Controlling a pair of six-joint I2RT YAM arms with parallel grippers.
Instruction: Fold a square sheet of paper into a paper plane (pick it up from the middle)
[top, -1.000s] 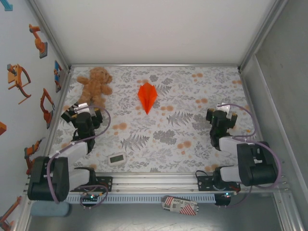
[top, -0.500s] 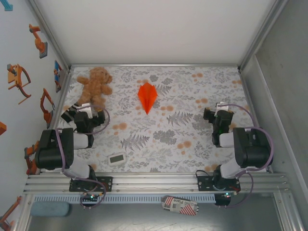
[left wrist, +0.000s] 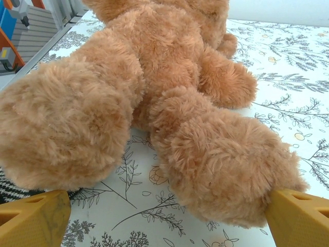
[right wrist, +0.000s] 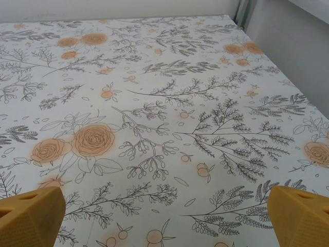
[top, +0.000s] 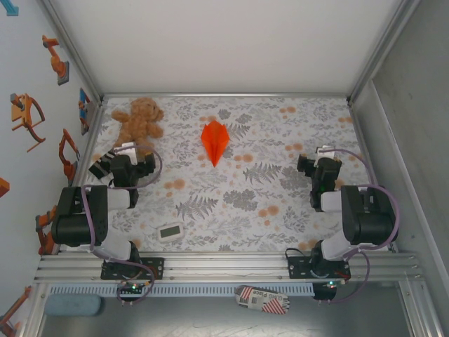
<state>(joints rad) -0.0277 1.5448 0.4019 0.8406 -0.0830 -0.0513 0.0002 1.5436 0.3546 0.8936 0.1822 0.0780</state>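
Note:
The orange paper plane point(top: 214, 141), a narrow pointed dart with a centre crease, lies on the flowered table at the back middle, its tip toward the near edge. Neither gripper touches it. My left gripper point(top: 123, 156) sits at the left just below the teddy bear point(top: 139, 121), open with nothing held; its yellow fingertips point(left wrist: 33, 218) stand wide apart in front of the bear's legs point(left wrist: 221, 170). My right gripper point(top: 321, 163) rests at the right over bare tablecloth, open and empty, its fingertips point(right wrist: 300, 216) far apart.
A small white timer point(top: 170, 231) lies near the front edge between the arms. The table's aluminium frame point(top: 224, 263) runs along the near side, and enclosure walls stand at left, right and back. A printed packet point(top: 263, 300) lies below the rail.
Both arms moved their elbows forward over the last second and now hold still. The grippers shifted only slightly. The paper plane, bear and timer stayed put.

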